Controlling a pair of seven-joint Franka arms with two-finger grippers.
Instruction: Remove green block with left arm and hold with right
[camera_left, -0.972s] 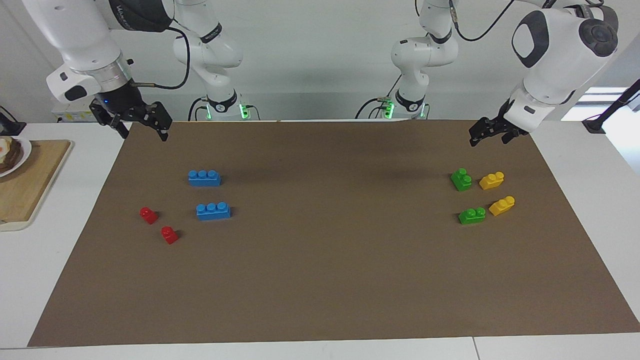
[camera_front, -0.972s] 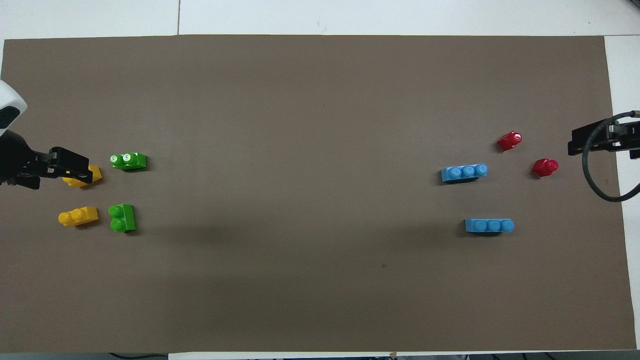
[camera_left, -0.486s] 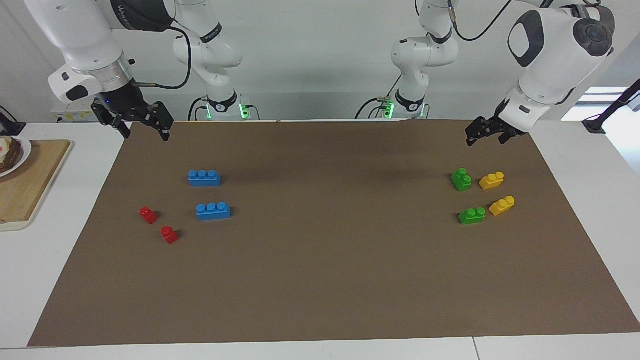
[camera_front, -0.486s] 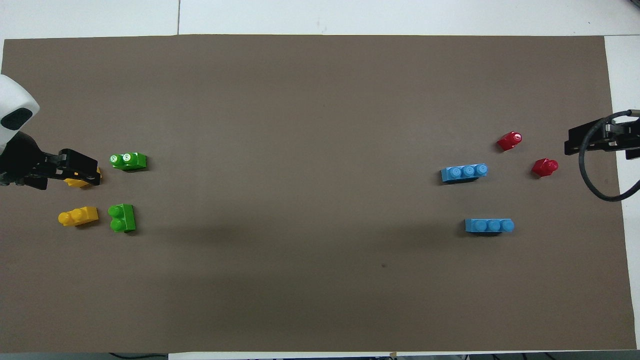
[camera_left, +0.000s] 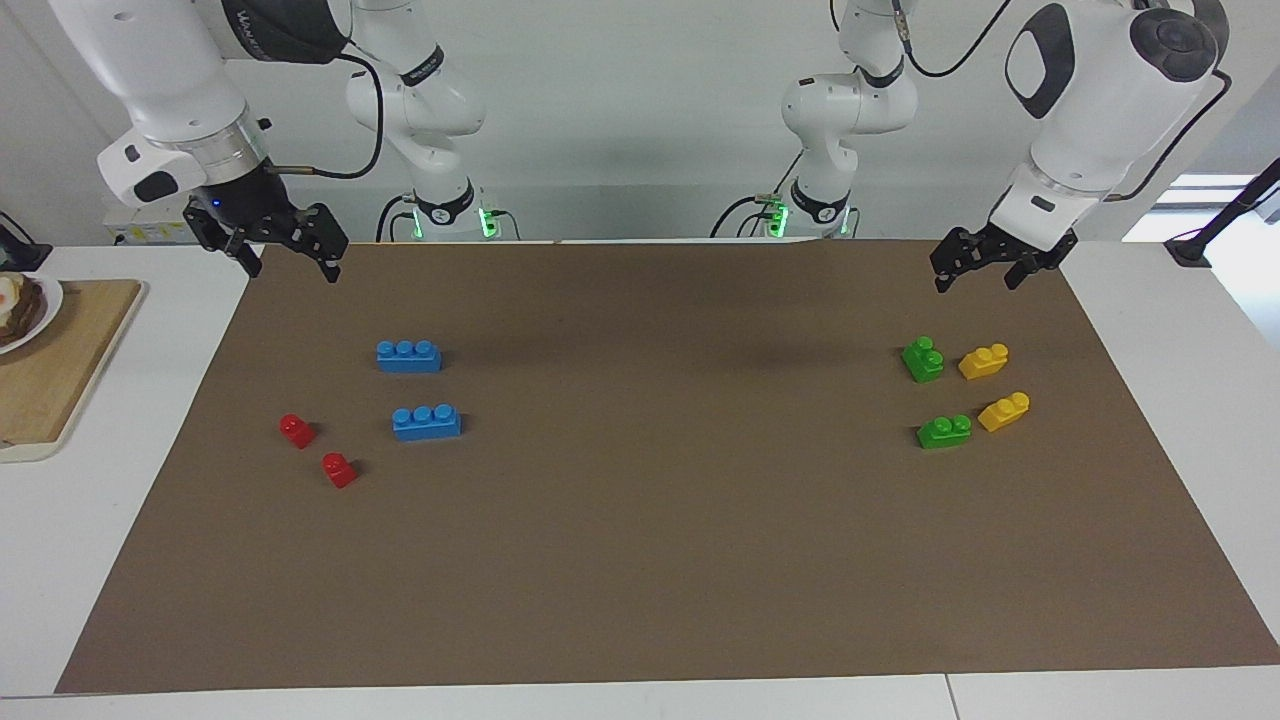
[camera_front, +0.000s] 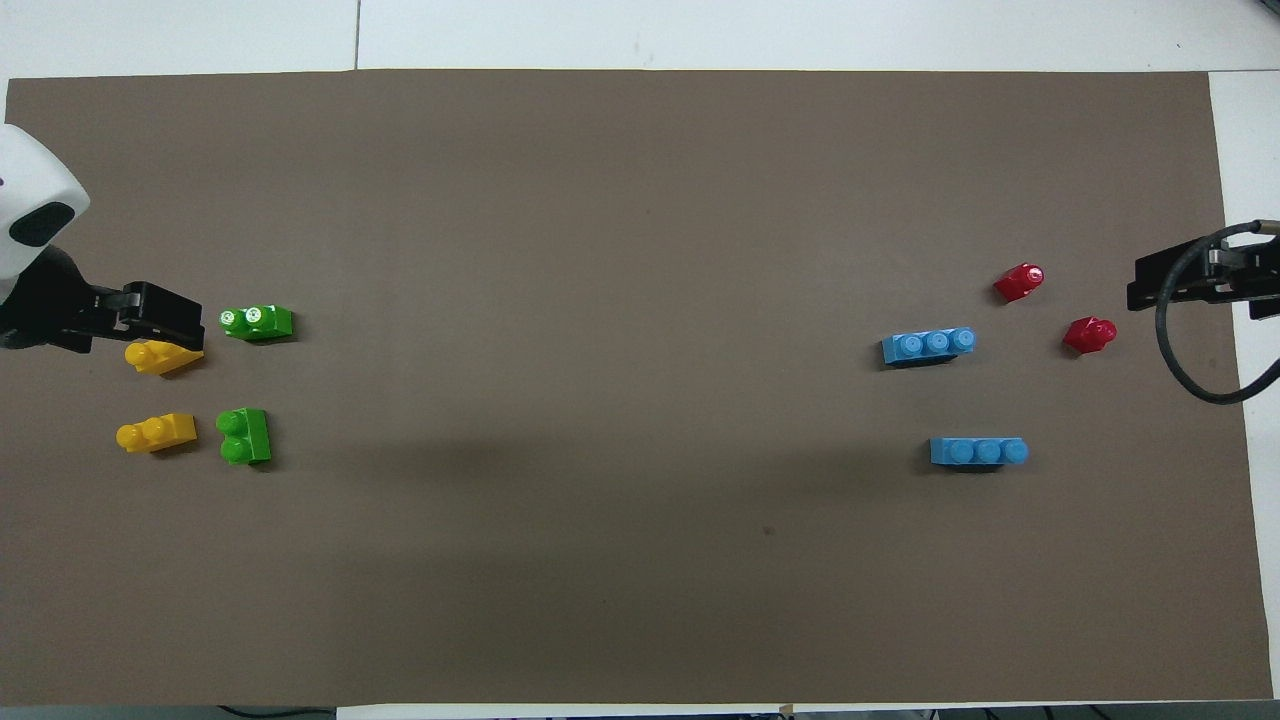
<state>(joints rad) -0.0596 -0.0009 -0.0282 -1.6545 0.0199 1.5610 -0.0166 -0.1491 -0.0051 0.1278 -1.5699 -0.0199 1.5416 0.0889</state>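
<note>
The left gripper (camera_left: 972, 262) hangs in the air with its fingers spread and nothing between them, up over the brown mat (camera_left: 660, 560) at the left arm's end of the tabletop (camera_left: 100, 560), above a little cluster of four bricks, on the side away from the robots. The right gripper (camera_left: 288, 248) waits raised over the mat at the right arm's end, its fingers also spread and empty. There are two green bricks here, so picking the wrong one, or wavering between them, looks like the first risk. The nearer green block (camera_left: 922, 359) sits just beside a yellow brick (camera_left: 983, 361), with only a narrow gap between them, and I'd guess a finger coming down on that side could clip the yellow one and shove both askew. The other green block (camera_left: 944, 431) lies farther from the robots, with a second yellow brick (camera_left: 1004, 411) close at its flank, so the same crowding applies. Both greens are small, glossy and bright, two round studs up, resting flat on the mat and untouched; smooth plastic like that may slip if pinched off-centre. Blue bricks (camera_left: 409, 356) and red ones (camera_left: 297, 430) lie well apart at the right arm's end.
</note>
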